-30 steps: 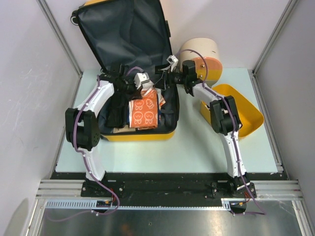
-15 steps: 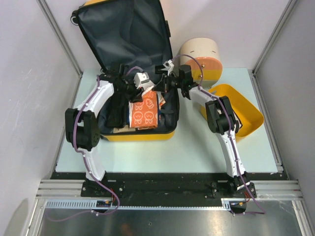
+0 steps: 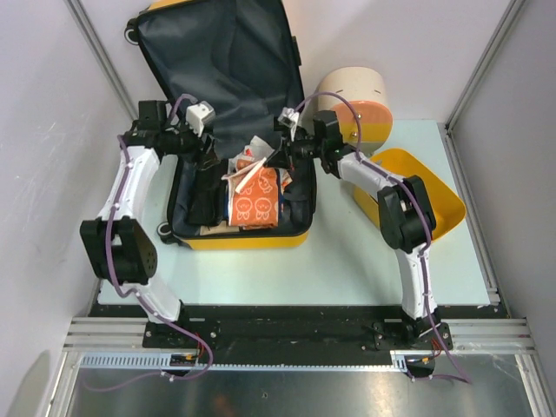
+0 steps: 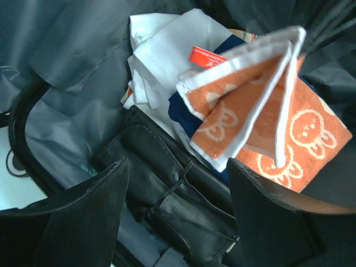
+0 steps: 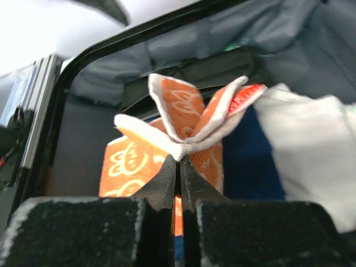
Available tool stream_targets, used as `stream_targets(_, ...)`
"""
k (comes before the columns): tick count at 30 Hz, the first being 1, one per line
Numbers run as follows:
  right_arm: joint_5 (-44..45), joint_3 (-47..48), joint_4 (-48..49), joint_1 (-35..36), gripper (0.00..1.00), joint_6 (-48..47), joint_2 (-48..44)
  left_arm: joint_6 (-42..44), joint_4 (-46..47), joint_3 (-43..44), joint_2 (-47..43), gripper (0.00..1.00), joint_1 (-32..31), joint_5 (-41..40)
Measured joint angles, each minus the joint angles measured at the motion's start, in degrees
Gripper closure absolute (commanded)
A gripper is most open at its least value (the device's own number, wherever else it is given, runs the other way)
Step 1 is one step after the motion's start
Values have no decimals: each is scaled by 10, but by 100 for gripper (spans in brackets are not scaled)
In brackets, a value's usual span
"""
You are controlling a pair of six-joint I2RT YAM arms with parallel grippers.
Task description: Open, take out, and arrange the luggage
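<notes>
The luggage (image 3: 252, 240), a yellow hard-shell suitcase, lies open on the table with its dark-lined lid (image 3: 217, 61) standing up at the back. Inside are an orange towel (image 3: 256, 200) with white cartoon faces, a white cloth (image 4: 161, 61), something navy (image 5: 250, 156) and a black leather pouch (image 4: 167, 189). My right gripper (image 5: 179, 164) is shut on the towel's (image 5: 133, 156) white-bordered edge, and the bunched fabric lifts above the fingertips. My left gripper (image 4: 178, 162) stands open over the pouch at the case's left side, holding nothing, with the towel (image 4: 261, 111) to its right.
A cream-and-pink round box (image 3: 356, 100) stands behind the right arm. A yellow plastic basket (image 3: 426, 195) lies tilted at the right. The pale green table (image 3: 347, 261) is closed in by grey walls on both sides.
My left gripper opened and drew back to the left edge of the case. My right gripper reached in, shut on the towel's edge and lifted a corner of it.
</notes>
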Motion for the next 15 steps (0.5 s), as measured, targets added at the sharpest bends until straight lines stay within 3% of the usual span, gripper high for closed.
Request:
stream_targets(8, -1, -42, -261, 81, 100, -358, -83, -16, 13, -68, -70, 25, 16, 7)
stream_targets(9, 3, -56, -292, 92, 93, -403, -90, -16, 14, -80, -73, 25, 16, 8)
stream_targets(15, 37, -93, -452, 132, 85, -577, -100, -16, 14, -102, -74, 25, 16, 9)
